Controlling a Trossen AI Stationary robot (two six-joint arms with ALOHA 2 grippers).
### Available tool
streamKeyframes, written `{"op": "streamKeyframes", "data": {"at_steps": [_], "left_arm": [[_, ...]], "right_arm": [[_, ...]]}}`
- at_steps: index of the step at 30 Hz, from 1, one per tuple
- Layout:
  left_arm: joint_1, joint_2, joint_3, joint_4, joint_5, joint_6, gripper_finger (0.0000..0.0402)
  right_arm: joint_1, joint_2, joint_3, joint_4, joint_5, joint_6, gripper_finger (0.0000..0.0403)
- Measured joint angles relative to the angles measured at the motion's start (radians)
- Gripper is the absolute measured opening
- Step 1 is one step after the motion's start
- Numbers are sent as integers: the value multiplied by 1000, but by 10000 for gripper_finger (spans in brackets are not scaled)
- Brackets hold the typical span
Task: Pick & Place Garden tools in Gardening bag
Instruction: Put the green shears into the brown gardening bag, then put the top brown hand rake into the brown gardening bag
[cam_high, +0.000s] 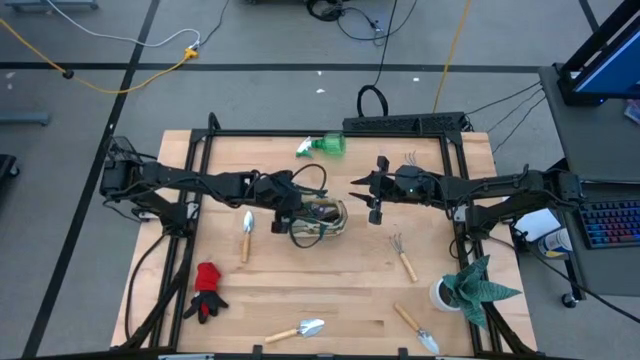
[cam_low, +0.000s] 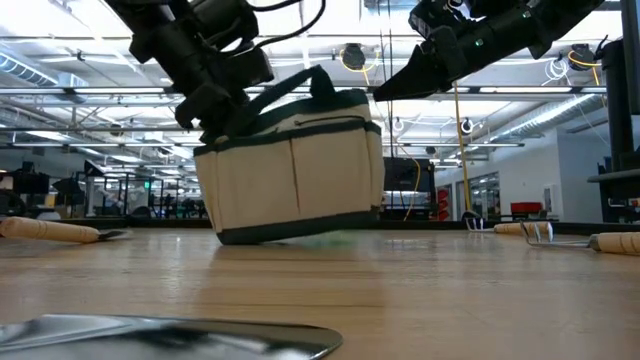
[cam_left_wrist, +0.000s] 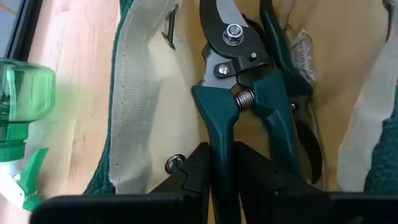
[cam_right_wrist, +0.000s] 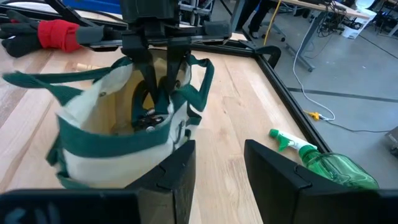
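Note:
The cream-and-green gardening bag (cam_high: 325, 222) (cam_low: 290, 170) stands mid-table, tilted, with one lower corner (cam_low: 225, 235) on the wood. My left gripper (cam_left_wrist: 221, 152) (cam_high: 290, 218) reaches into its open top, shut on the dark-green-handled pruning shears (cam_left_wrist: 236, 81) (cam_right_wrist: 149, 118), which are inside the bag. My right gripper (cam_right_wrist: 217, 152) (cam_high: 368, 195) hovers open at the bag's right side with only bare table between its fingers. My left gripper pinches one handle of the shears (cam_left_wrist: 217, 134) between its two fingers. The fingers slant down from the table's left into the bag and lie along the handle. The blades point deeper into the bag. My right gripper has one finger (cam_right_wrist: 180, 162) close to the bag's wall; I cannot tell whether it touches.
A green spray bottle (cam_high: 325, 147) lies at the far edge. A trowel (cam_high: 247, 232) and a red glove (cam_high: 207, 290) lie left of the bag. A fork-rake (cam_high: 402, 258) lies to its right, and further tools (cam_high: 300, 329) (cam_high: 415, 330) lie near the front edge. A potted plant (cam_high: 470, 288) stands at the front right.

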Motion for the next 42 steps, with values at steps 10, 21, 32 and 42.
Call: {"op": "streamKeyframes", "data": {"at_steps": [10,21,32,42], "left_arm": [[13,0,0,-3,55,26,61],[15,0,0,0,47,48,101],[15,0,0,6,46,46,112],[14,1,0,44,46,44,113]], "right_arm": [[0,0,0,0,0,-3,130],[0,0,0,0,0,-3,130],[0,0,0,0,0,-2,130],[0,0,-1,-52,0,0,130]]}}
